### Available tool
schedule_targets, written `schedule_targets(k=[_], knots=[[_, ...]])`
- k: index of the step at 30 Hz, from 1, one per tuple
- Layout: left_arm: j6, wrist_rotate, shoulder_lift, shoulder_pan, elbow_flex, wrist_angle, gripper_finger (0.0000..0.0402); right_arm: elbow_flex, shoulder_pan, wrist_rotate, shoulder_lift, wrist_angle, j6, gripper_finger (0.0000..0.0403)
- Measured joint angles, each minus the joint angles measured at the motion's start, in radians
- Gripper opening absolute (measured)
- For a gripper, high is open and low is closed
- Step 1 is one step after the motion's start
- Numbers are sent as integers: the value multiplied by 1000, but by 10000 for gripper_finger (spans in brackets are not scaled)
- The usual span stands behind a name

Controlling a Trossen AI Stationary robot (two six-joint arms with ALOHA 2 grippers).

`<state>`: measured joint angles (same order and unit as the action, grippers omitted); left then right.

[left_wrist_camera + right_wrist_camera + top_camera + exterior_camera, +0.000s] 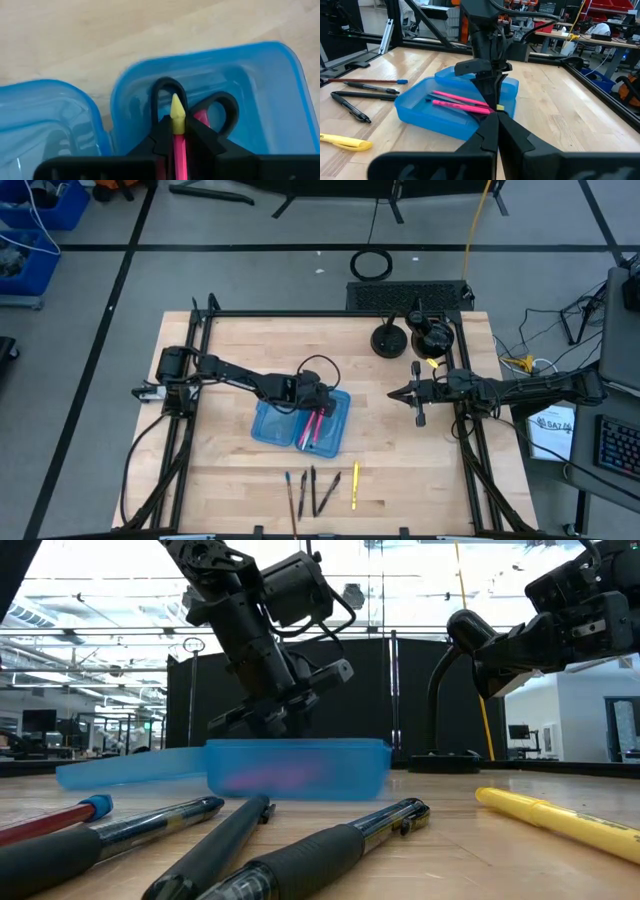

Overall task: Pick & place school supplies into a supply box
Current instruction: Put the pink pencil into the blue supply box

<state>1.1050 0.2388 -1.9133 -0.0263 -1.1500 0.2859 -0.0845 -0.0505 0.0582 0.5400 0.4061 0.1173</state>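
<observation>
The translucent blue supply box (pixel 272 426) lies open mid-table, its two halves side by side. My left gripper (pixel 318 402) hangs over the right half (pixel 260 90), shut on a pink pen with a yellow tip. A second pink pen (pixel 452 95) and the scissors' black handle loops (pixel 225 106) lie inside that half. Several dark pens (pixel 312 492) and a yellow pen (pixel 355 485) lie on the table by its near edge. My right gripper (pixel 395 393) waits shut above the table to the right of the box, touching nothing. My left gripper pinches the pink pen between its two fingers, close to the yellow tip (pixel 177 117). The fingers come from above, pointing down. The pen slants down from the hold into the box, and its far end (pixel 437 103) rests on the box floor.
Two black round objects (pixel 388 340) (pixel 432 335) stand near the table's far right corner. Black frame rails (pixel 190 410) run along the table's left and right sides. Bare wood shows between the box and the row of pens, and left of the box.
</observation>
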Motion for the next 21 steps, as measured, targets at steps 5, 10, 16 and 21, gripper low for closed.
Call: schedule_targets(k=[5,10,16,21], knots=[[24,-40,0,4,0,0,67,0,0,0,0,-8,-1,0],[51,-22,0,-2,0,-1,127,0,0,0,0,-45,0,0],[72,-22,8,-1,0,-10,185,0,0,0,0,-51,1,0],[56,-15,51,1,1,-16,197,0,0,0,0,-47,0,0]])
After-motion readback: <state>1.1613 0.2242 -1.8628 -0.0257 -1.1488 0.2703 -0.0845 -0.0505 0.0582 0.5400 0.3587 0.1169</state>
